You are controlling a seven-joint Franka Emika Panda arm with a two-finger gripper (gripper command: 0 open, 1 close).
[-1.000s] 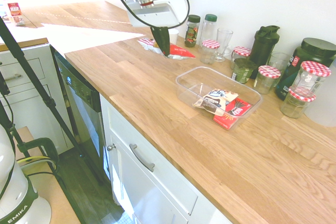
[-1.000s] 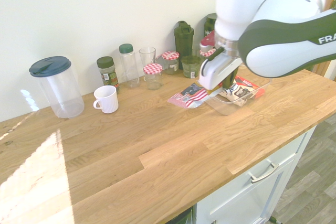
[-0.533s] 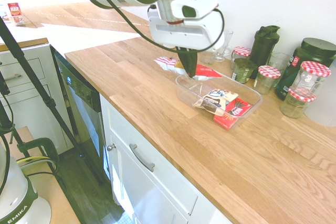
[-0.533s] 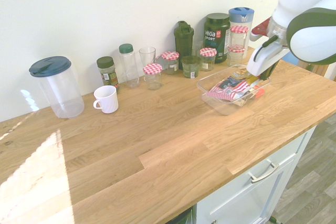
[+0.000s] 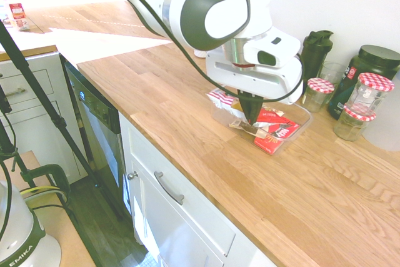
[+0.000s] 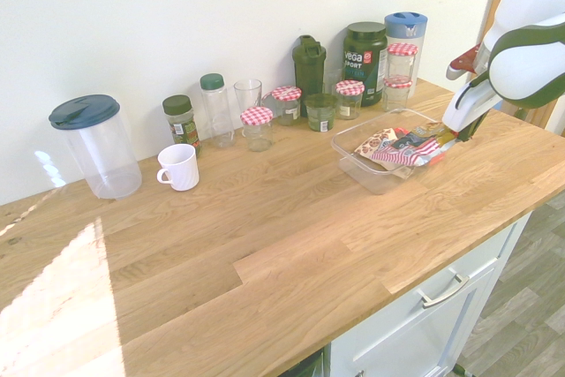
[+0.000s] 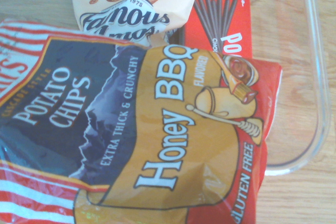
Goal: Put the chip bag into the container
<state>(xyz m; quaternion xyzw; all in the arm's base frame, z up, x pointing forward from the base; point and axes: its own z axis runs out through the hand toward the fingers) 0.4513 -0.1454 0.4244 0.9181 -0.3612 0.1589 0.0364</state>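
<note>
Wooden kitchen counter (image 5: pixel 162 104), jars lined up along the wall edge. Hangs over the container (image 6: pixel 353 146) with the gripper (image 5: pixel 251 119) pinched on the chip bag (image 6: pixel 395 155), low above the two packets already lying inside. Reads "Potato Chips, Honey BBQ" up close on the bag (image 7: pixel 131 145), spread over a cookie packet (image 7: pixel 136 3) and a red box (image 7: pixel 223 19). Looks nearly finished: bag within the container's walls, though not yet let go. Left to do, by the look of it: opening the fingers and lifting clear.
</note>
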